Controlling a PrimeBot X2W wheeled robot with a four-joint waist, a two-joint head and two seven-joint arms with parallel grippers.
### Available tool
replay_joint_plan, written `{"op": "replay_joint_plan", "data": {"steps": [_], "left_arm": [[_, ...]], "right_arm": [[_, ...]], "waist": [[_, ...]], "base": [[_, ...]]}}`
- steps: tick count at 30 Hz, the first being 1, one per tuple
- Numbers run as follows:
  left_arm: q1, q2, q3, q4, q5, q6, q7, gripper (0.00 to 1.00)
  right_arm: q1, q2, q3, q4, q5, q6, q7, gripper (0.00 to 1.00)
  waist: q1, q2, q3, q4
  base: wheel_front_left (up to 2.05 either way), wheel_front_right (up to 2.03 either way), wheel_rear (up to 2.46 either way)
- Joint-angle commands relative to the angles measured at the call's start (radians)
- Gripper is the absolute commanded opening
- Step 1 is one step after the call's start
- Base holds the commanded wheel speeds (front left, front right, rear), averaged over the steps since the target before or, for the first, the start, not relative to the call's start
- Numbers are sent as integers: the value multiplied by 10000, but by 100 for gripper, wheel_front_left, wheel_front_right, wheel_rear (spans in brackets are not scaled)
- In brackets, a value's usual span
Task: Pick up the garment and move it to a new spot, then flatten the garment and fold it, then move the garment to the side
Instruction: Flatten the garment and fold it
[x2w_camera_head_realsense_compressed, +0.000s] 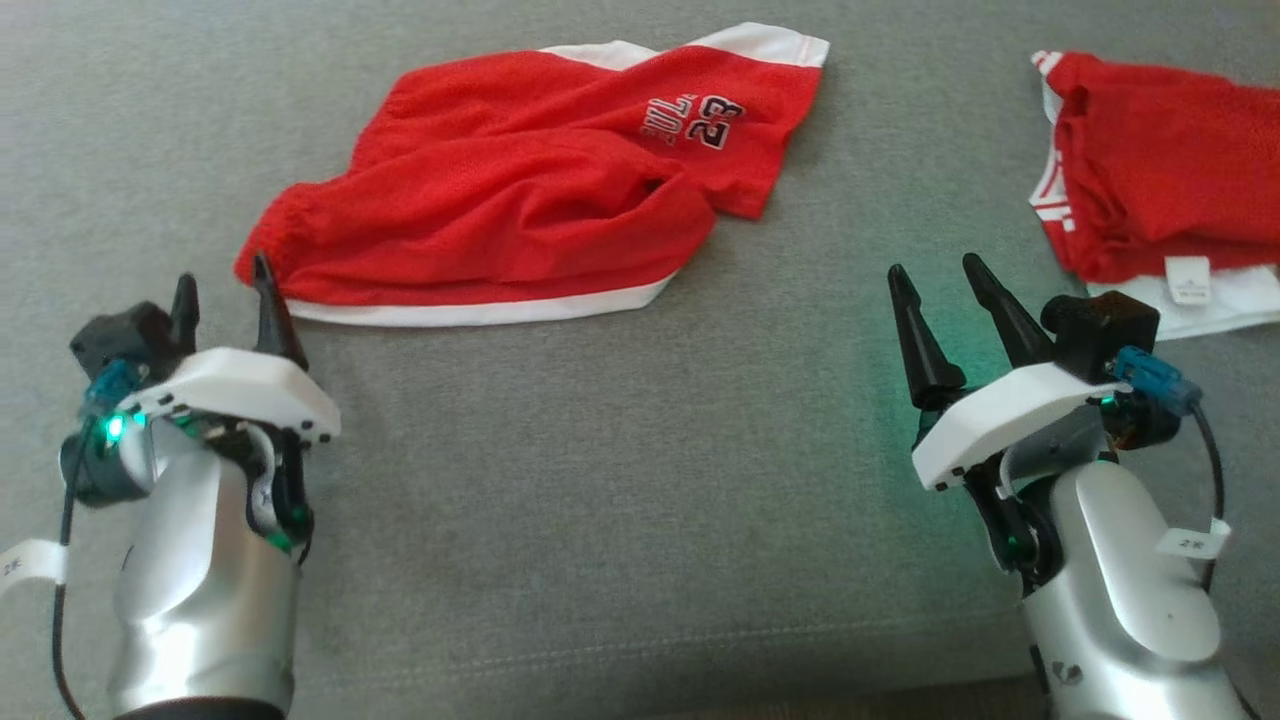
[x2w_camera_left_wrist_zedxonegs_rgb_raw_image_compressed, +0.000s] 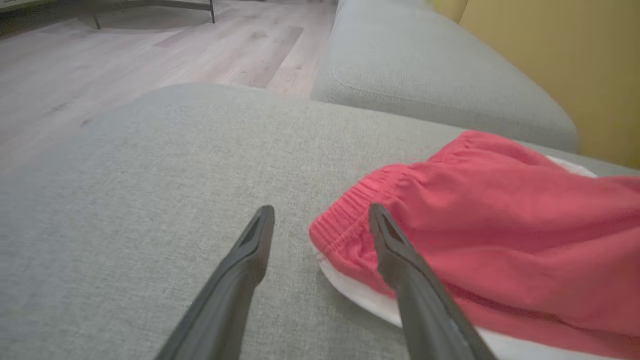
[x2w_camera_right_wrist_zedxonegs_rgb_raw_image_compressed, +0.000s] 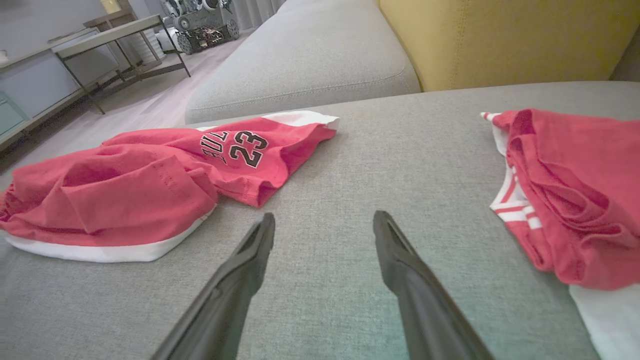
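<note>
The garment (x2w_camera_head_realsense_compressed: 520, 190) is a pair of red shorts with white trim and a "23" print, lying rumpled on the grey sofa seat (x2w_camera_head_realsense_compressed: 600, 450). My left gripper (x2w_camera_head_realsense_compressed: 224, 272) stands open at the garment's left waistband corner. In the left wrist view the elastic waistband (x2w_camera_left_wrist_zedxonegs_rgb_raw_image_compressed: 350, 210) lies just past the gripper (x2w_camera_left_wrist_zedxonegs_rgb_raw_image_compressed: 320, 209), and one finger (x2w_camera_left_wrist_zedxonegs_rgb_raw_image_compressed: 400, 260) overlaps the cloth's edge with nothing gripped. My right gripper (x2w_camera_head_realsense_compressed: 932, 265) is open over bare seat to the garment's right. From the right wrist, that gripper (x2w_camera_right_wrist_zedxonegs_rgb_raw_image_compressed: 324, 215) has the garment (x2w_camera_right_wrist_zedxonegs_rgb_raw_image_compressed: 140, 185) to its left.
A second red and white garment (x2w_camera_head_realsense_compressed: 1160, 160) with a label lies bunched at the far right, also seen from the right wrist (x2w_camera_right_wrist_zedxonegs_rgb_raw_image_compressed: 565, 190). A yellow cushion (x2w_camera_right_wrist_zedxonegs_rgb_raw_image_compressed: 500, 35) stands behind the seat. Wooden floor (x2w_camera_left_wrist_zedxonegs_rgb_raw_image_compressed: 150, 45) and a low table (x2w_camera_right_wrist_zedxonegs_rgb_raw_image_compressed: 115, 35) lie beyond the sofa's edge.
</note>
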Motion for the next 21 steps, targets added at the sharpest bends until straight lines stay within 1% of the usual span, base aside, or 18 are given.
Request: {"op": "replay_joint_plan", "data": {"steps": [1, 5, 6, 8, 12, 13, 17, 21], "left_arm": [[-9, 178, 390, -684, 54, -91, -62, 100], [339, -27, 544, -1664, 41, -272, -62, 100], [339, -27, 544, -1664, 41, -272, -62, 100], [694, -168, 589, -2392, -94, -516, -62, 100], [1265, -269, 531, -3350, -250, -757, -62, 100], [1265, -269, 531, -3350, -250, -757, -62, 100], [1896, -307, 282, -4245, -464, -861, -62, 100], [2449, -313, -380, -5046, -1000, -736, -63, 100]], "right_arm": [[-245, 95, 245, -287, -34, 65, -73, 100], [-147, 60, 206, -278, -29, 65, -111, 100], [-147, 60, 206, -278, -29, 65, -111, 100], [-34, 6, 203, -281, -3, 65, -129, 100], [212, -99, 122, -254, 69, 65, -190, 100], [212, -99, 122, -254, 69, 65, -190, 100], [473, -231, -26, -187, 132, 65, -268, 100], [535, -380, -59, -228, 256, 65, -249, 100]], "waist": [[0, 0, -86, 188], [0, 0, -229, 568], [0, 0, -229, 568], [0, 0, -363, 879], [0, 0, -645, 1307], [0, 0, -645, 1307], [0, 0, -919, 1728], [0, 0, -912, 2103]], "base": [[0, 0, 0], [0, 0, 0], [0, 0, 0], [0, 0, 0], [0, 0, 0], [0, 0, 0], [0, 0, 0], [0, 0, 0]]}}
